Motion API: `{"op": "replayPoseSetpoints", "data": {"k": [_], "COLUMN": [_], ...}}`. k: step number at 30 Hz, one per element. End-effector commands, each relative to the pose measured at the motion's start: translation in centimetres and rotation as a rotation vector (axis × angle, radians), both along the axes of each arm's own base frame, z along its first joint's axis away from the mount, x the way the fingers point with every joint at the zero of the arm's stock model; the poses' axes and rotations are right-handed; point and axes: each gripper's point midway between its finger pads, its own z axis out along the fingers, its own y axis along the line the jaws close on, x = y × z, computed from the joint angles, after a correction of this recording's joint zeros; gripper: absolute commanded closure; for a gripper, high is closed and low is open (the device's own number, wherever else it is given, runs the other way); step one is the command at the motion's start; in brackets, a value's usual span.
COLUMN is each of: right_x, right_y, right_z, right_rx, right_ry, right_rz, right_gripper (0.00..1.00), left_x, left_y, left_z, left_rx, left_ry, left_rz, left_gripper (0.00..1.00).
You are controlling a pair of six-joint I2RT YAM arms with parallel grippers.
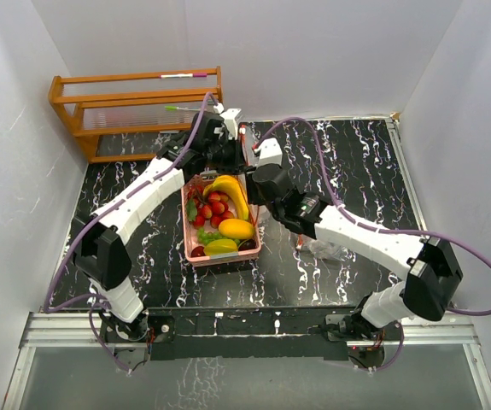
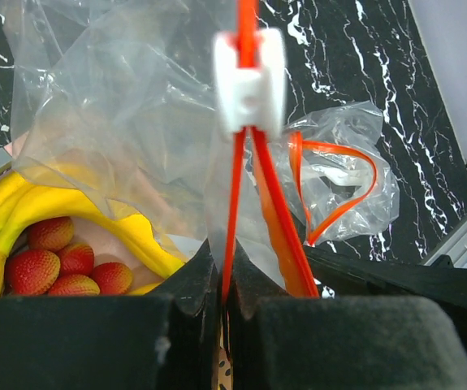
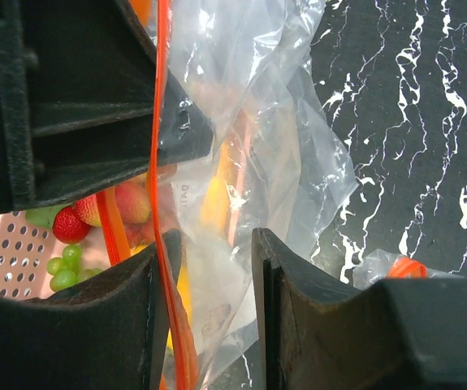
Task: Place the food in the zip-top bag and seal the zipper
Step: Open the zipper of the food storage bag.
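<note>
The food lies in a pink basket: a yellow banana, red strawberries, a yellow-orange mango and green pieces. My left gripper is shut on the red zipper strip of a clear zip-top bag, just below its white slider; it holds the bag over the basket's far end. My right gripper is open, with the bag's film between its jaws and the zipper strip along its left finger. The banana and strawberries show through the bag.
A second clear bag with an orange zipper lies crumpled on the black marble table, right of the basket; it also shows in the left wrist view. A wooden rack stands at the back left. White walls surround the table.
</note>
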Motion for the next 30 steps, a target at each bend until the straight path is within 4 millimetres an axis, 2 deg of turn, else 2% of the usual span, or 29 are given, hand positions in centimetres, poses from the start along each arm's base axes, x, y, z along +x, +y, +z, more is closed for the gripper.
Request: {"op": "replayPoseSetpoints", "data": {"k": [1,2,4,8,10,14,20,22,25,28,30], "right_x": [1.1,1.2,1.6,2.1,2.0,2.1,1.4,1.1,0.6,0.4,0.2], "right_y": [0.1,0.0,-0.7,-3.4,-4.7,-7.7,-13.4,-14.7,-15.6,-14.7,-13.8], "right_z": [0.9,0.9,1.0,2.1,2.9,3.5,3.4,3.3,3.7,4.0,4.1], "right_rx": [0.047,0.046,0.031,0.006,0.002,-0.028,-0.047,-0.038,-0.003,0.05,0.093], "right_ry": [-0.059,-0.063,-0.08,-0.135,-0.168,-0.209,-0.24,-0.244,-0.252,-0.238,-0.224], "right_rz": [-0.059,-0.068,-0.112,-0.243,-0.294,-0.409,-0.591,-0.62,-0.632,-0.569,-0.523], "right_gripper": [0.58,0.58,0.66,0.85,0.91,0.92,0.92,0.92,0.92,0.92,0.92], "left_x": [-1.6,-1.7,-2.3,-3.8,-4.7,-7.1,-9.9,-10.1,-9.0,-7.6,-7.0], "left_y": [-0.1,-0.1,-0.2,0.7,1.4,2.7,5.5,6.4,7.9,8.6,7.9], "left_z": [2.7,2.7,2.6,1.7,1.2,1.4,2.6,2.6,1.5,0.1,-0.4], "left_rx": [-0.058,-0.064,-0.072,-0.046,-0.026,-0.008,0.044,0.075,0.162,0.223,0.213], "left_ry": [-0.038,-0.036,-0.028,-0.012,-0.014,-0.038,-0.075,-0.083,-0.083,-0.067,-0.057], "left_rz": [-0.039,-0.045,-0.064,-0.091,-0.101,-0.155,-0.166,-0.142,-0.062,-0.003,-0.002], "left_gripper": [1.0,1.0,1.0,1.0,1.0,1.0,1.0,1.0,1.0,1.0,0.92]}}
